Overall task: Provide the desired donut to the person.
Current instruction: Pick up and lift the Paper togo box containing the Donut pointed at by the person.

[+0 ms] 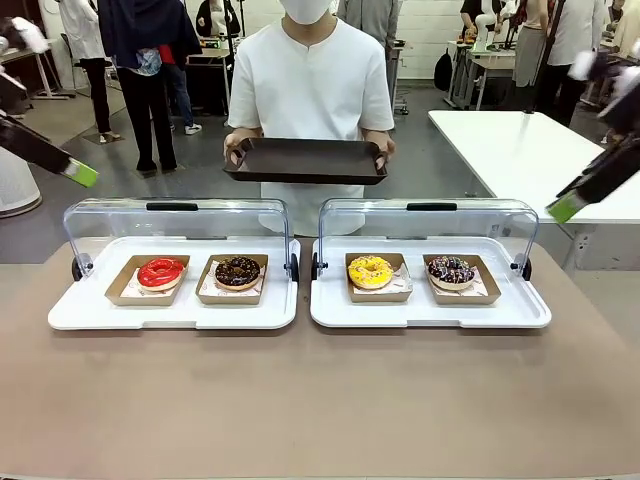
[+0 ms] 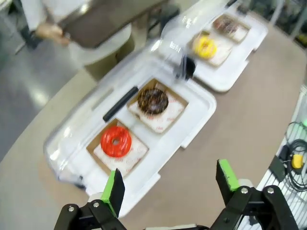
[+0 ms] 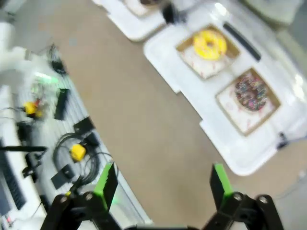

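Note:
The person (image 1: 310, 85) in a white top stands at the far side holding a dark tray (image 1: 306, 160) with both hands. Two white display trays hold donuts in paper boxes: a red donut (image 1: 160, 271) and a chocolate donut (image 1: 237, 271) on the left tray (image 1: 170, 310), a yellow donut (image 1: 370, 270) and a sprinkled chocolate donut (image 1: 450, 270) on the right tray (image 1: 430, 310). My left gripper (image 2: 170, 184) hangs open high above the table, short of the red donut (image 2: 116, 141). My right gripper (image 3: 163, 182) is open too, raised well clear of the yellow donut (image 3: 209, 44).
Clear hinged lids (image 1: 180, 222) stand open behind both display trays. A second white table (image 1: 520, 150) is at the far right. Cables and small devices (image 3: 72, 153) lie beyond the table's near edge. Bystanders stand in the background. Bare brown tabletop (image 1: 320, 400) stretches in front.

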`<state>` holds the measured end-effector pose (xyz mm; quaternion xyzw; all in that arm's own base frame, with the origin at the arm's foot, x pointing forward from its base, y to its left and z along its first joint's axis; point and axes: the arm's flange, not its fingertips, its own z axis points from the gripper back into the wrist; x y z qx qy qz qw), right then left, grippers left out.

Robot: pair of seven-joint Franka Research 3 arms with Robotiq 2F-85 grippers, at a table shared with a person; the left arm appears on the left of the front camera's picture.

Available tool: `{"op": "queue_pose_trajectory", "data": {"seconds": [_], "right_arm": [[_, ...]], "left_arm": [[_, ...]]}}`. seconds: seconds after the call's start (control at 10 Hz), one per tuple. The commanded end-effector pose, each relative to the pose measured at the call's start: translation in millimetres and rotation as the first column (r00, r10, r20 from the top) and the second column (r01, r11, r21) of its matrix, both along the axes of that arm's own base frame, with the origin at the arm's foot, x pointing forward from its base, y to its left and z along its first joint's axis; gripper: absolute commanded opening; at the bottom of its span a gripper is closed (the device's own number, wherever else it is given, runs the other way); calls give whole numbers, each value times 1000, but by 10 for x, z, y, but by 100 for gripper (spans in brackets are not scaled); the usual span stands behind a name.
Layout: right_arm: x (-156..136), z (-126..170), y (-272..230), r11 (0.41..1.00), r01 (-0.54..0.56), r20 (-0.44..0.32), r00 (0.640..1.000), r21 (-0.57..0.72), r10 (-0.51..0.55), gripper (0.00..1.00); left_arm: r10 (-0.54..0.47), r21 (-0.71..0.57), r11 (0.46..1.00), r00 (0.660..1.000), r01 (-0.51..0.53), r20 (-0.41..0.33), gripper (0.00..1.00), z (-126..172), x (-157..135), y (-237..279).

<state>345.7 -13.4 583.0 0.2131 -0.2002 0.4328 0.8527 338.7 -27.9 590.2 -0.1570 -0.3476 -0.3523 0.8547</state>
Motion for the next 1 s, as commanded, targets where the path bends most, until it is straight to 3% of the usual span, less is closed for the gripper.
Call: {"op": "queue_pose_trajectory", "data": {"seconds": [0.0,0.4,0.6,0.7,0.9], "right_arm": [[157,21,-381,966,-175,-29,983,189,183,100],[125,-53,-1257,921,-178,72,984,346,163,100],[41,-49,-1513,924,-168,101,985,343,141,100],[11,-55,-1627,914,-166,104,985,370,136,100],[-33,-86,-1779,909,-164,90,986,383,140,100]], "left_arm": [[-142,-141,979,989,146,37,100,-164,24,331],[-121,-228,958,967,172,223,100,-424,-24,1128],[-96,-252,952,953,172,287,100,-490,-141,1389],[-96,-265,949,958,169,269,100,-506,-154,1523],[-134,-282,943,979,175,156,100,-519,-186,1699]]}}
